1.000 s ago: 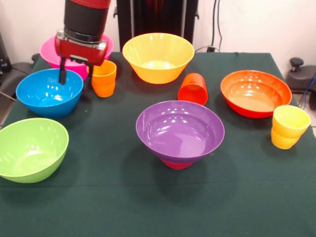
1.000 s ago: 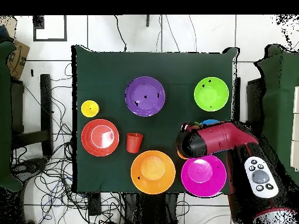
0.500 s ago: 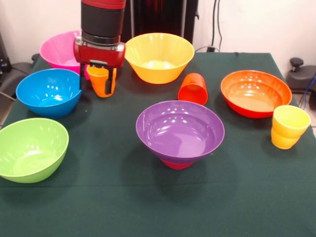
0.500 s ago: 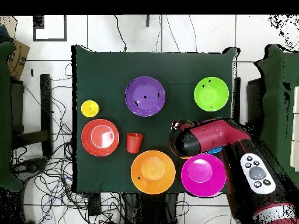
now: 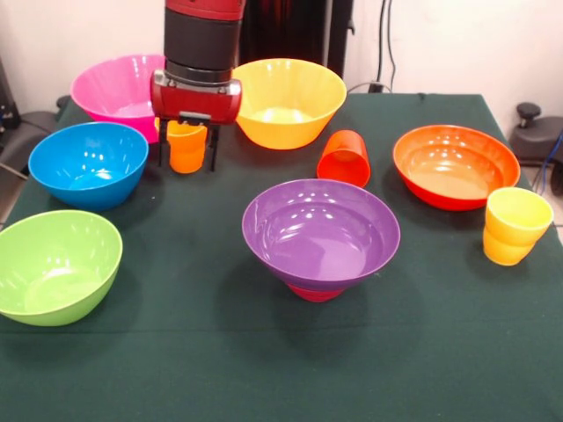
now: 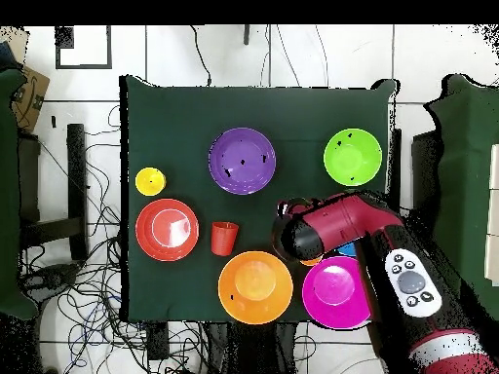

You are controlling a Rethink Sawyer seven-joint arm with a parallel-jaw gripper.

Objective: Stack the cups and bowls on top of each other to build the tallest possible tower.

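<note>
- The tool [image 5: 186, 163] hangs in front of the ribbed orange cup [image 5: 186, 147] with its jaws spread wide; in the front view, one finger [image 5: 211, 151] shows on each side of the cup, with a gap visible at both.
- The cup stands upright on the green tabletop [image 5: 202, 352], behind the two fingers.
- In the front view, the pink bowl [image 5: 113, 88] lies behind the tool to its left, and the yellow bowl [image 5: 290, 98] behind it to its right.
- The blue bowl [image 5: 86, 163] sits just left of the tool; the green bowl [image 5: 51, 264] lies further forward on the same side.
- The plain red-orange cup [image 5: 345, 158] lies tipped on its side, right of the tool.
- The purple bowl [image 5: 320, 233] rests on a small red bowl [image 5: 312, 292], forward and right of the tool.
- The orange-red bowl [image 5: 456, 163] and the ribbed yellow cup [image 5: 515, 225] stand well apart from the tool, far to its right.
- In the overhead view, the arm [image 6: 336, 222] covers the orange cup.
</note>
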